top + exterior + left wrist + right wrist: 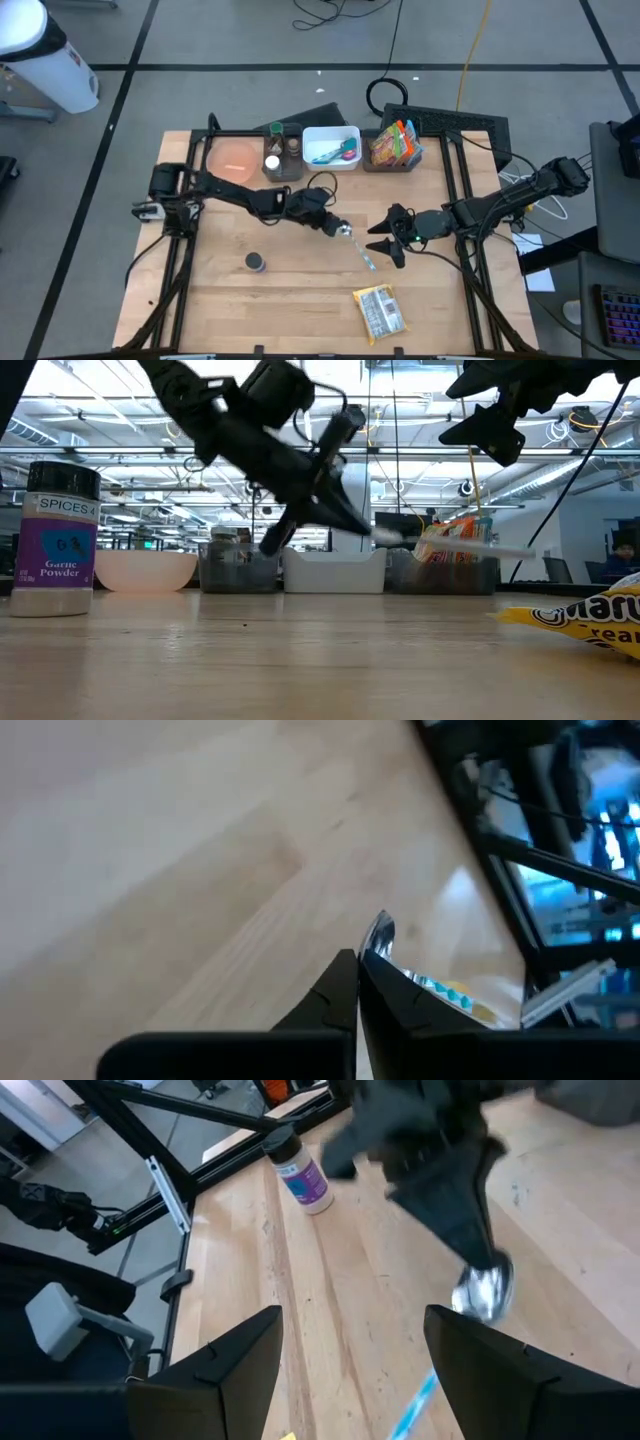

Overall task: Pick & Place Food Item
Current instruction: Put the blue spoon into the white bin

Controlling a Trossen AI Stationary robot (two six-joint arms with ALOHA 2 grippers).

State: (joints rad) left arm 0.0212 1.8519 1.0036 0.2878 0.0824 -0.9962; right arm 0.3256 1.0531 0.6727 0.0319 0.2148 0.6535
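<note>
Clamped shut, my left gripper (341, 229) pinches the shiny silver end of a slim spoon (366, 256) near the centre of the light wooden table (300, 300), its blue-printed tail trailing toward five o'clock. At three o'clock of it, my right gripper (382, 242) hovers with fingers spread. A yellow snack packet (380, 311) lies toward five o'clock, a purple-labelled garlic-powder jar (256, 262) toward eight.

The snack bag (590, 622) is cut off by the low picture's edge. The spoon (381, 932) looks pinched between the left fingers (335, 995).
</note>
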